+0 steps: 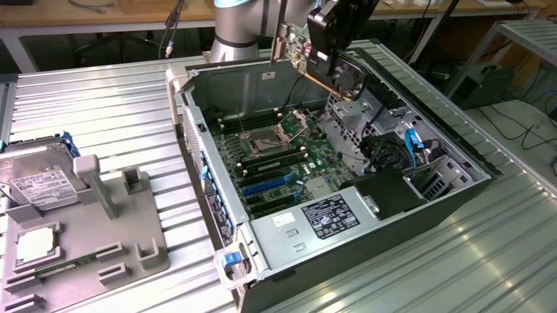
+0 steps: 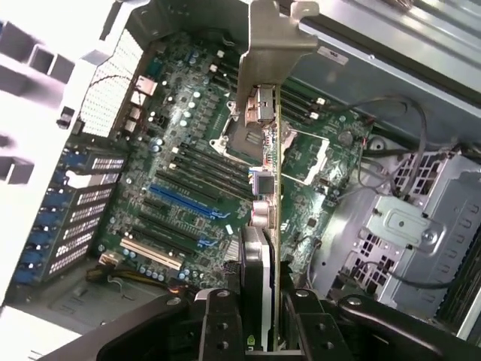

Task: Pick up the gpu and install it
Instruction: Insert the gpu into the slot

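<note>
case (image 1: 202, 140) on desk (image 1: 104, 98), side open, holds motherboard (image 1: 278, 160), cables, drive cage | gpu (image 2: 269, 162) hangs edge-on above case's far rim, over the motherboard, clear air between | gripper (image 2: 263, 304) clamped on gpu's card end, bracket end away | tray (image 1: 130, 244) beside case holds hard drive (image 1: 36, 179)

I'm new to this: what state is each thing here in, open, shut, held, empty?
Gpu: held above the case, not plugged in.
Jaws: shut on the gpu.
Case: on its side, open.
Blue slot: empty.
Hard drive: resting on the grey holder, outside the case.
</note>
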Robot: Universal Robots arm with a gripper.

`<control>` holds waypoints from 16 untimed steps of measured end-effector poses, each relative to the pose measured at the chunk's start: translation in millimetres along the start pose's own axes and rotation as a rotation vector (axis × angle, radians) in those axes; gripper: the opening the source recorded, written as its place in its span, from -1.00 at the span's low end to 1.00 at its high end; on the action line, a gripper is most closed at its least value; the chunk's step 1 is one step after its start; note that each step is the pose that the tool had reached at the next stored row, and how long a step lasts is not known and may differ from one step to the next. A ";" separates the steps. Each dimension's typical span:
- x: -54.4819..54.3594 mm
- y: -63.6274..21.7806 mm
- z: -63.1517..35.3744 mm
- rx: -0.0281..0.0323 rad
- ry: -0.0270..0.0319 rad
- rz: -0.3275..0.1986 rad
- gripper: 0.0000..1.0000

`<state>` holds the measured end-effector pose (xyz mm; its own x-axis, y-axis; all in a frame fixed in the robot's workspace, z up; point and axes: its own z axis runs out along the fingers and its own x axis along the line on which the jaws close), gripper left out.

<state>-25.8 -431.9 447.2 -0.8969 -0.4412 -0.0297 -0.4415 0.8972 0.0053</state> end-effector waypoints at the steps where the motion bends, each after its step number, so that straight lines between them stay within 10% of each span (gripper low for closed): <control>1: 0.0 0.0 0.0 -0.0004 0.0001 -0.016 -0.43; 16: 0.0 0.0 0.0 -0.0087 0.0016 -0.294 -0.43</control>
<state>-25.8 -431.9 447.2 -0.7303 -0.6825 -0.0297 -0.6829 0.7305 0.0053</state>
